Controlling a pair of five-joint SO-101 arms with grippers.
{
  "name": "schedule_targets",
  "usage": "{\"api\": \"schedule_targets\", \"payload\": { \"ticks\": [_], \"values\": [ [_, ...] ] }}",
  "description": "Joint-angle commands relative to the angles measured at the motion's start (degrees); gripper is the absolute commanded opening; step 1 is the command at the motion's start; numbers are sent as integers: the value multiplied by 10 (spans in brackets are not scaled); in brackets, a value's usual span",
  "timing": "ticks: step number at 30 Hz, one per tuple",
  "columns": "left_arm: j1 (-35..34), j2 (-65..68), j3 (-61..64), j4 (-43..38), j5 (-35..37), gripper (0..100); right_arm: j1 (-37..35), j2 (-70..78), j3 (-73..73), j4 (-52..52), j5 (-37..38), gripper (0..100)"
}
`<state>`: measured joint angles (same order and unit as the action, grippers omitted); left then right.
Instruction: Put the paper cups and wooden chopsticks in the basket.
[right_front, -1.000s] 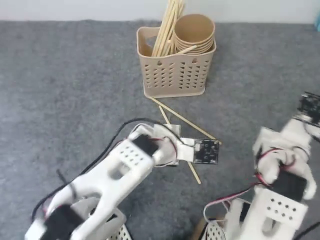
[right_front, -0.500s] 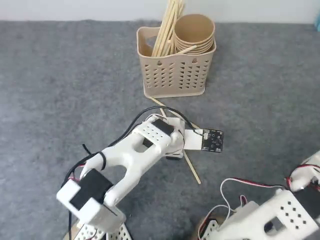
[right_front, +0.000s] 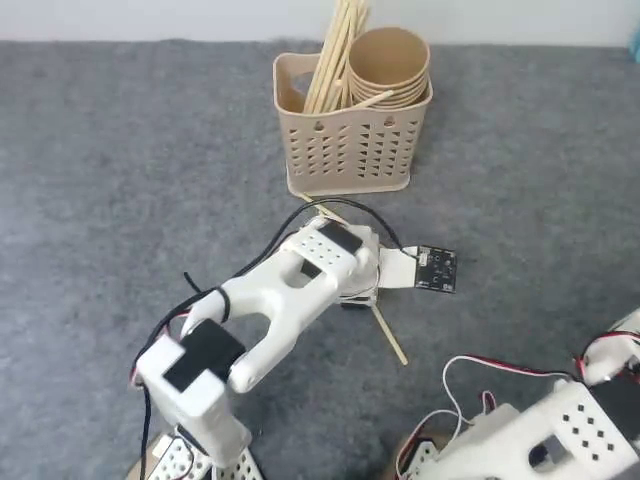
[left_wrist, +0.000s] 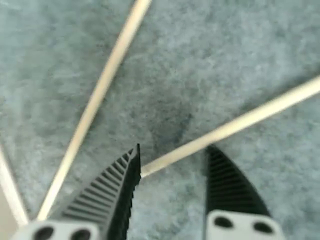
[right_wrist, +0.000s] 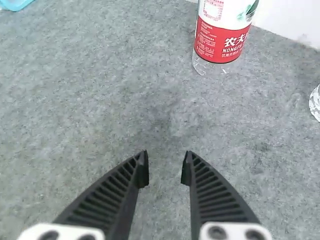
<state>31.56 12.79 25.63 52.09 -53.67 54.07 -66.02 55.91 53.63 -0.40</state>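
A beige basket (right_front: 345, 150) stands at the far middle of the carpet, holding stacked paper cups (right_front: 390, 62) and several upright wooden chopsticks (right_front: 335, 45). Loose chopsticks lie in front of it: one end shows near the basket (right_front: 322, 210), another pokes out toward me (right_front: 390, 338). My left arm (right_front: 300, 290) hangs over them. In the left wrist view my left gripper (left_wrist: 174, 150) is open, low over the carpet, with one chopstick (left_wrist: 235, 124) crossing between its fingertips. A second chopstick (left_wrist: 100, 95) lies beside it. My right gripper (right_wrist: 165, 156) is open over bare carpet, holding nothing.
A plastic water bottle (right_wrist: 225, 30) with a red label stands beyond my right gripper. My right arm (right_front: 560, 440) sits at the near right corner, its cables (right_front: 500, 370) trailing on the carpet. The left arm's camera board (right_front: 436, 268) juts to the right.
My left arm has stretched forward toward the basket and come down over the loose chopsticks. My right arm pulled back to the near right corner a second ago and has held still since.
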Motion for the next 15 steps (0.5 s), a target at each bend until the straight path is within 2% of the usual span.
{"api": "schedule_targets", "payload": {
  "ticks": [1, 11, 15],
  "values": [
    [-4, 45, -73, 58, -7, 11, 7, -12, -5, -15, 12, 122],
    [8, 19, -92, 224, -33, 13, 7, -12, -5, -16, 11, 122],
    [8, -44, -82, 247, 6, 13, 7, -12, -5, -16, 11, 122]
  ]
}}
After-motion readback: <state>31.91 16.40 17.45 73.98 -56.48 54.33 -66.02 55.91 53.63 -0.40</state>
